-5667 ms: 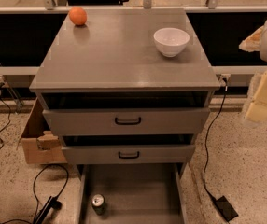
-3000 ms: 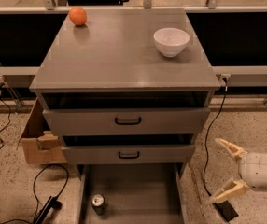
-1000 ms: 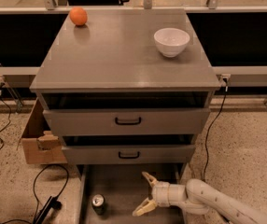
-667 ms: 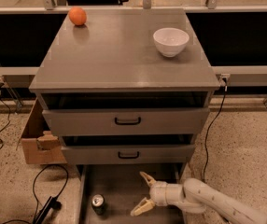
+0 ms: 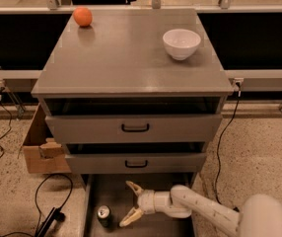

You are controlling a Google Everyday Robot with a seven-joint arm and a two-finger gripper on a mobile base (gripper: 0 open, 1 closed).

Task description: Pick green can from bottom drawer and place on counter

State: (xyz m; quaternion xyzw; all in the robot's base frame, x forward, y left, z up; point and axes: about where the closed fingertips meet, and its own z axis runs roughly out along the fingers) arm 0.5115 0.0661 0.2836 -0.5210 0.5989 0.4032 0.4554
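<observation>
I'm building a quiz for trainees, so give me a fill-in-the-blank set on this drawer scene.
1. The green can stands ____ in the bottom drawer.
2. The gripper, inside that drawer beside the can, has its fingers ____.
3. On the counter sit a white bowl and an ____.
Missing words: upright; open; orange.

The end effector [image 5: 126, 204] sits low in the view, near the bottom edge, pointing toward the view's left. Its two pale fingers [image 5: 133, 186] are spread wide, one angled up and one angled down. Behind it to the right are a white wrist [image 5: 153, 202] and a white arm [image 5: 205, 210], which slopes down to a bulky rounded link [image 5: 266, 218] at the lower right corner.
</observation>
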